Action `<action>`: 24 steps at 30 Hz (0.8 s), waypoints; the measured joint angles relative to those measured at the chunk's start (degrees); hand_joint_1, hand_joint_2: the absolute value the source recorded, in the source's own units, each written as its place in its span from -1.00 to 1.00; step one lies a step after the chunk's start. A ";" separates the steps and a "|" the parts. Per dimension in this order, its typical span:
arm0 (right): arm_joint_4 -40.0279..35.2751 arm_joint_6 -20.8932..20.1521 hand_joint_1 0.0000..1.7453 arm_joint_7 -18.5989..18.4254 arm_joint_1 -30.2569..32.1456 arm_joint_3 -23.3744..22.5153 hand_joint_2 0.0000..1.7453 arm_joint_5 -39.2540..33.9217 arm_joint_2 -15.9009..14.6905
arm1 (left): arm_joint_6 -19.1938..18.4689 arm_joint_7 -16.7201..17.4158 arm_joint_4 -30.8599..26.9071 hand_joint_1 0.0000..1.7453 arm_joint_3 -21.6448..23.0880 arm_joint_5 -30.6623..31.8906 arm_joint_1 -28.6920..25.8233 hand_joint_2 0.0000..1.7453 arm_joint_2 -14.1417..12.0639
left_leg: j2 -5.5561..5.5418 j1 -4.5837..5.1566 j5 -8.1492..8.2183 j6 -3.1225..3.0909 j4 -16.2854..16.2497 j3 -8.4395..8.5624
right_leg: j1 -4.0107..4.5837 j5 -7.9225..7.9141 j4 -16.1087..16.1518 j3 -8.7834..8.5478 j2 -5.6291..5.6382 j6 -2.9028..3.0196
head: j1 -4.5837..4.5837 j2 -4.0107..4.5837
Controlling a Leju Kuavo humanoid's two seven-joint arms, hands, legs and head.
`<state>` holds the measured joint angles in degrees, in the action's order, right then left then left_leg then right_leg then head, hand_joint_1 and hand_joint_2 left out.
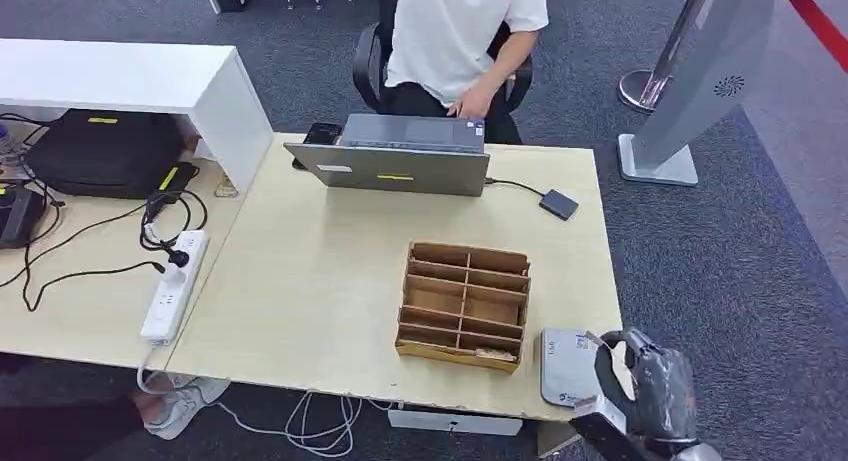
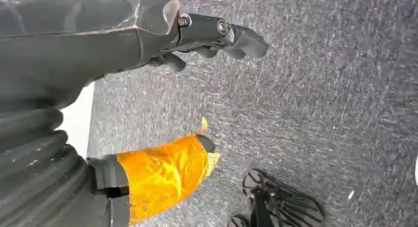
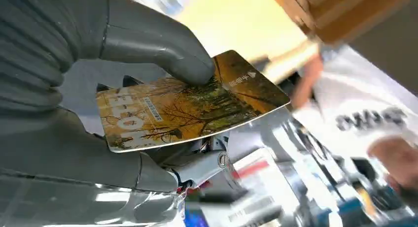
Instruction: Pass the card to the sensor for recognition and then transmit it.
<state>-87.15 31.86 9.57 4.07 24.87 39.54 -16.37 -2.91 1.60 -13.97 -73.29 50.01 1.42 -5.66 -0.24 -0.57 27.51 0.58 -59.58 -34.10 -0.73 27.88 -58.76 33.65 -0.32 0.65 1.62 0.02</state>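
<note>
My right hand (image 1: pixel 650 386) hovers at the table's near right corner, just right of a grey card sensor (image 1: pixel 566 366) lying flat there. In the right wrist view the right hand (image 3: pixel 98 89) pinches a card (image 3: pixel 190 101) printed with autumn trees between thumb and fingers, the card sticking out past the fingertips. My left hand (image 2: pixel 162 45) hangs over dark carpet with its fingers loosely curled and nothing in it; its thumb is wrapped in orange tape.
A wooden divided organiser (image 1: pixel 463 303) stands left of the sensor. A laptop (image 1: pixel 400 156) sits at the far edge with a person in a white shirt (image 1: pixel 460 41) behind it. A small black box (image 1: pixel 559 204) lies on a cable. A power strip (image 1: pixel 174 285) lies left.
</note>
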 joint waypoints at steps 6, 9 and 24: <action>-1.44 -4.00 1.00 -2.97 3.64 -1.09 1.00 -1.09 -1.09 | 0.31 0.20 0.00 -1.00 -1.66 0.02 0.00 1.00 0.13 | 0.05 0.00 0.03 -0.01 0.00 0.04 | 0.00 -0.01 0.01 -0.03 0.05 -0.01 | 0.02 0.00; -0.61 -6.22 1.00 -3.80 3.54 -1.03 1.00 -0.76 -1.18 | 0.20 0.20 0.00 -1.00 -1.90 0.48 0.03 1.00 0.13 | 0.04 0.00 0.01 -0.02 -0.01 0.08 | 0.00 -0.02 0.01 -0.09 0.03 -0.01 | 0.00 0.00; 9.01 -7.14 1.00 -4.39 -1.30 2.14 1.00 4.09 2.49 | -0.20 0.63 0.00 -1.00 -1.99 2.01 0.73 1.00 0.13 | 0.03 0.00 -0.02 0.00 -0.01 0.09 | 0.00 -0.04 0.01 -0.11 0.03 0.00 | 0.02 -0.02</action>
<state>-78.14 24.72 5.18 2.77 27.02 43.63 -13.88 -3.10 2.23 -13.97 -75.28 52.02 2.15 -5.53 -0.21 -0.57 27.49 0.59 -59.58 -34.01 -0.73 27.85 -58.75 33.54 -0.30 0.65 1.64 0.00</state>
